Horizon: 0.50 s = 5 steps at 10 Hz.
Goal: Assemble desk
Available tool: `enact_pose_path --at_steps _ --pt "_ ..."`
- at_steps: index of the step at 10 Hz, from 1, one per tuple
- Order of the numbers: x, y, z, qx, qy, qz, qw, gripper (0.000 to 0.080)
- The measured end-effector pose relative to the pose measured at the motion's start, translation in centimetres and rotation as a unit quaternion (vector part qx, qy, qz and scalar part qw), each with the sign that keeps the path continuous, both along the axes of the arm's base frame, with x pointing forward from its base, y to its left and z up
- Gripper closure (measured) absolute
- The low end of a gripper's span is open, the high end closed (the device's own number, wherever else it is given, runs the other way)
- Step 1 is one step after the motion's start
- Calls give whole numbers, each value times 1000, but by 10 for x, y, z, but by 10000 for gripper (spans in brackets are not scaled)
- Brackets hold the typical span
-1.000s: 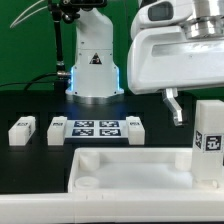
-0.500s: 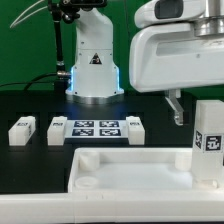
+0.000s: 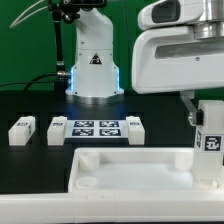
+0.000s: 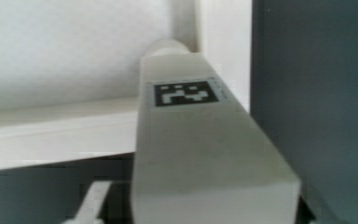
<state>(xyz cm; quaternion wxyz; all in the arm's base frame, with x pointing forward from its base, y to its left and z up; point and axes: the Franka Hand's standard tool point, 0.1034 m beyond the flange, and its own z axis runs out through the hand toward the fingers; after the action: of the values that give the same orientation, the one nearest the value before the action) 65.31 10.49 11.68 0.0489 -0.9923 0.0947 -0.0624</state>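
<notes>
The white desk top (image 3: pixel 120 172) lies at the front of the table, rim up, with a round socket showing near its front corner on the exterior view's left. A white tagged leg (image 3: pixel 210 135) stands upright at its front corner on the exterior view's right. My gripper (image 3: pixel 207 118) hangs over that leg, and one finger (image 3: pixel 188 110) lies against the leg's side; the other is hidden. In the wrist view the leg (image 4: pixel 202 130) fills the space between the jaws. Three more legs (image 3: pixel 22 131) (image 3: pixel 57 130) (image 3: pixel 134 129) lie loose on the black table.
The marker board (image 3: pixel 97 128) lies flat between two of the loose legs. The arm's white base (image 3: pixel 93 65) stands behind it, against a green backdrop. My big white wrist housing hangs over the table on the exterior view's right.
The visible finger has moved toward the exterior view's right, from standing apart from the upright leg to lying against its side. The jaws have come in onto the leg.
</notes>
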Motion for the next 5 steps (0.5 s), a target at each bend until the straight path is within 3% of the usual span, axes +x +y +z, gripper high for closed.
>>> enact_pose_path --at_steps 2,5 --pt "1 -5 -1 11 5 -88 996 502" --pt "0 -12 -2 40 22 -275 960 502"
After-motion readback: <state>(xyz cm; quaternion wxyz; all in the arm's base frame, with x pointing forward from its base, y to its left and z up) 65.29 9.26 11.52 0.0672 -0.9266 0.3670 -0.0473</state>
